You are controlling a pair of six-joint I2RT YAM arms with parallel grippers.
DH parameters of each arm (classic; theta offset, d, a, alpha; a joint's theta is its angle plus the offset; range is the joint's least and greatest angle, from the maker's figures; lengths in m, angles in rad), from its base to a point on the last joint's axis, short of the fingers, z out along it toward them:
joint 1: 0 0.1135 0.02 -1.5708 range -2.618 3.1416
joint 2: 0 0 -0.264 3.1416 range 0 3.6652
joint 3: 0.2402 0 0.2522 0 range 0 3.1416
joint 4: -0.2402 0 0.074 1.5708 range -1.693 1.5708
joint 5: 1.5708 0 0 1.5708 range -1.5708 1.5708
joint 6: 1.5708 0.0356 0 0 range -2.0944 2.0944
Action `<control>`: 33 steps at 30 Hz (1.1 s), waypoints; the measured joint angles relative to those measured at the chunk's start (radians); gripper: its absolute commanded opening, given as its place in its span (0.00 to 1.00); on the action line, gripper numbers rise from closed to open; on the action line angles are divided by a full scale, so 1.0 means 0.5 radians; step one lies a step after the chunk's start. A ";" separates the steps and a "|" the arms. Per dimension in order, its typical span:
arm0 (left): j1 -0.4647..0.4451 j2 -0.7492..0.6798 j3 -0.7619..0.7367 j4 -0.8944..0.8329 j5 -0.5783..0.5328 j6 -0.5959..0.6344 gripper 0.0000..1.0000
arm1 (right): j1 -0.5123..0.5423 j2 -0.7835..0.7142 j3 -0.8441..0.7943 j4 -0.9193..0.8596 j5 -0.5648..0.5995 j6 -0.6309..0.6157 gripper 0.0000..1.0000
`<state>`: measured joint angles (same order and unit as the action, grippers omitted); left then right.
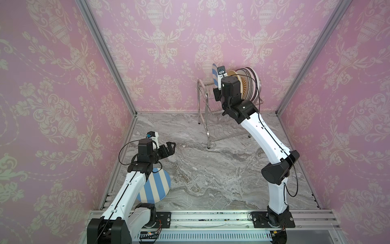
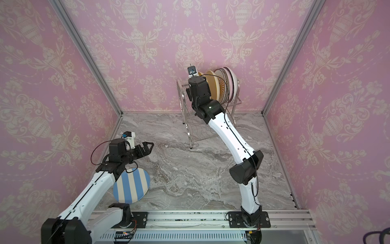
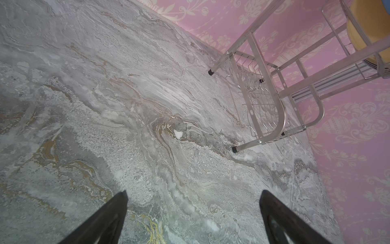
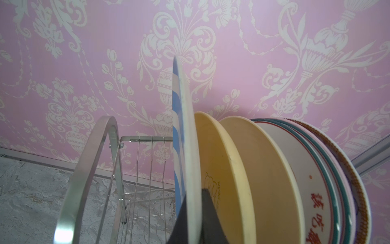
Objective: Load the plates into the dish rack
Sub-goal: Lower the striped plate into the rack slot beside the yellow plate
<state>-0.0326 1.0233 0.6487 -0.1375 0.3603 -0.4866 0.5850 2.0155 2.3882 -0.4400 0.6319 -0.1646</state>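
The dish rack (image 1: 203, 101) (image 2: 182, 101) (image 4: 88, 169) stands at the back by the wall. Its top tier holds several upright plates (image 1: 249, 84) (image 2: 223, 84), among them a yellow plate (image 4: 221, 169) and a beige plate (image 4: 263, 169). My right gripper (image 4: 193, 196) is shut on the rim of a blue-and-cream striped plate (image 4: 183, 126) (image 1: 214, 74), upright next to the yellow one. Whether it sits in a slot I cannot tell. A second striped plate (image 1: 156, 186) (image 2: 130, 188) lies flat at the front left, partly under my left arm. My left gripper (image 1: 171, 147) (image 3: 194, 194) hovers open over bare marble.
The rack's lower wire shelf (image 1: 223, 131) (image 3: 259, 105) lies behind my right forearm. Pink patterned walls with aluminium corner posts (image 1: 109, 57) close in three sides. An aluminium rail (image 1: 211, 219) carrying both arm bases runs along the front edge.
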 measured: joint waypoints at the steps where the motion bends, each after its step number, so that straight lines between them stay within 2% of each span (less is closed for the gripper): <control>1: 0.005 0.005 0.000 -0.001 0.001 0.000 0.99 | -0.007 0.001 0.005 -0.005 -0.005 0.010 0.00; 20: 0.022 0.011 -0.002 0.001 0.002 0.000 0.99 | -0.039 0.090 0.011 -0.078 -0.086 0.130 0.00; 33: 0.037 0.011 -0.008 0.005 0.047 0.000 0.99 | -0.066 0.089 -0.046 -0.005 -0.096 0.175 0.00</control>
<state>-0.0139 1.0286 0.6449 -0.1352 0.3836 -0.4866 0.5518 2.0602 2.3653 -0.4423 0.5838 -0.0769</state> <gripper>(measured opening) 0.994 0.082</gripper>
